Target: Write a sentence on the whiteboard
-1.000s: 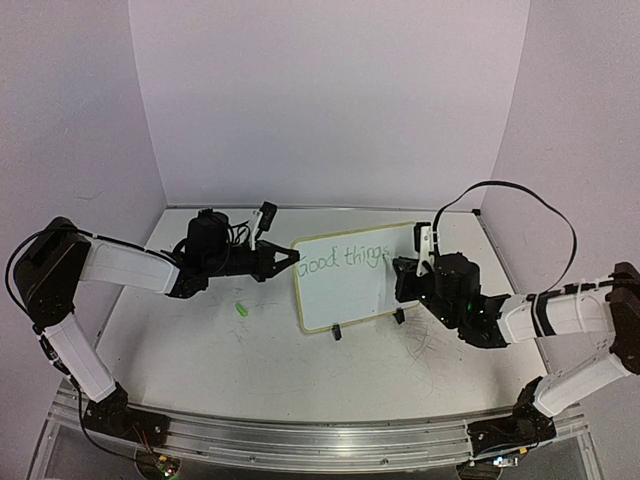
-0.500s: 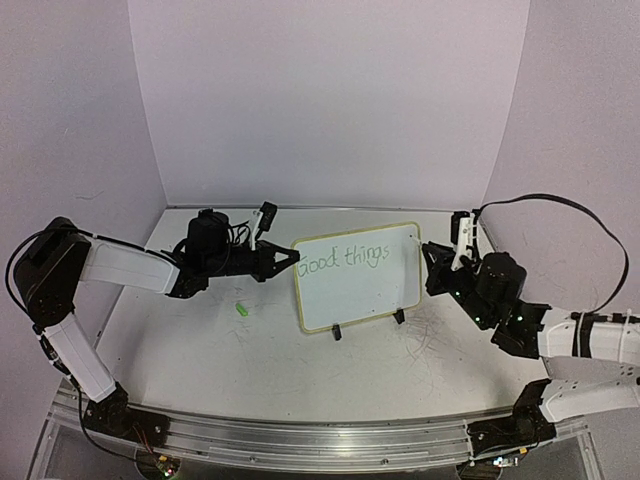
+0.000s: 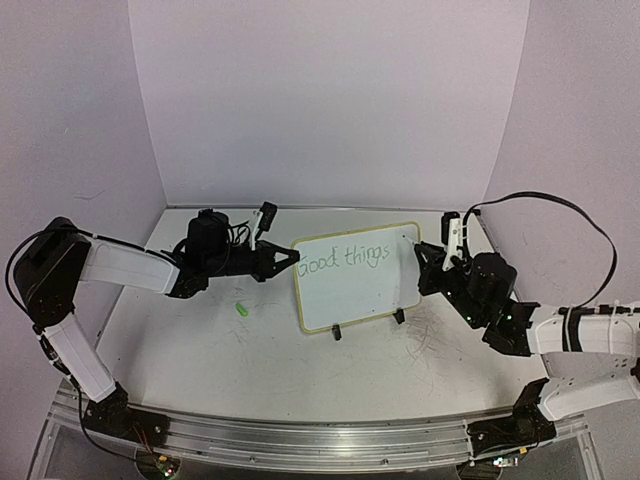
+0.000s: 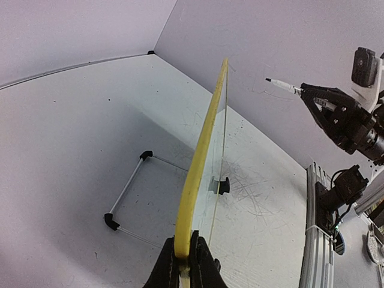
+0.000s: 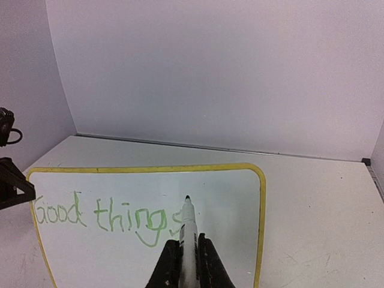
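Tabletop [image 3: 200, 350] bears 1 green piece [image 3: 241, 309] (small); left gripper [image 3: 292, 257] pinches whiteboard [image 3: 350, 300], right gripper [image 5: 187, 245] pinches marker [image 5: 188, 217].

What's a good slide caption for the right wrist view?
Marker clamped in the jaws, pointed at the board reading "Good things".

The whiteboard [image 3: 352, 295] stood on its black clip feet [image 3: 337, 332], with the sentence [image 3: 343, 260] in green, "Good things", across its upper part. The left gripper [image 3: 291, 257] pinched the board's left edge. The right gripper [image 3: 422, 258] hung just beside its right edge, and a small green piece [image 3: 242, 310] lay off its lower left corner.
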### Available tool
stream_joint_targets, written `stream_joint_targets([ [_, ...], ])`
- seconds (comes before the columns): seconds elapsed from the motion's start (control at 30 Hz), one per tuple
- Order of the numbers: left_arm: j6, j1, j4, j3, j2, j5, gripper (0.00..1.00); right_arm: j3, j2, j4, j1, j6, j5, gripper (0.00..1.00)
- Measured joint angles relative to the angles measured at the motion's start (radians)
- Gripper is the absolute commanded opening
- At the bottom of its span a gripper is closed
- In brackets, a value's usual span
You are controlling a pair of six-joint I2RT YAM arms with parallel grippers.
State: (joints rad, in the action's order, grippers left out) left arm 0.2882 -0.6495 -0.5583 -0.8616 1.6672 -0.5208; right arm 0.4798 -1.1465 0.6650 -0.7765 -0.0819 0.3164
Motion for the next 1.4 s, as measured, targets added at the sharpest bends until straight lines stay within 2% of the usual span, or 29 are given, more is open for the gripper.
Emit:
stream_joint_targets([
  [0.27,0.003,0.0,0.0,0.0,0.0,0.001,0.02,-0.012,-0.042,0.025,0.0,0.011,-0.039,0.0],
  [0.9,0.005,0.0,0.0,0.0,0.0,0.0,0.0,0.037,-0.084,-0.054,-0.011,-0.002,-0.171,0.0],
  [1.4,0.019,0.0,0.0,0.0,0.004,0.001,0.0,0.046,-0.154,-0.058,-0.046,-0.015,-0.219,0.0],
])
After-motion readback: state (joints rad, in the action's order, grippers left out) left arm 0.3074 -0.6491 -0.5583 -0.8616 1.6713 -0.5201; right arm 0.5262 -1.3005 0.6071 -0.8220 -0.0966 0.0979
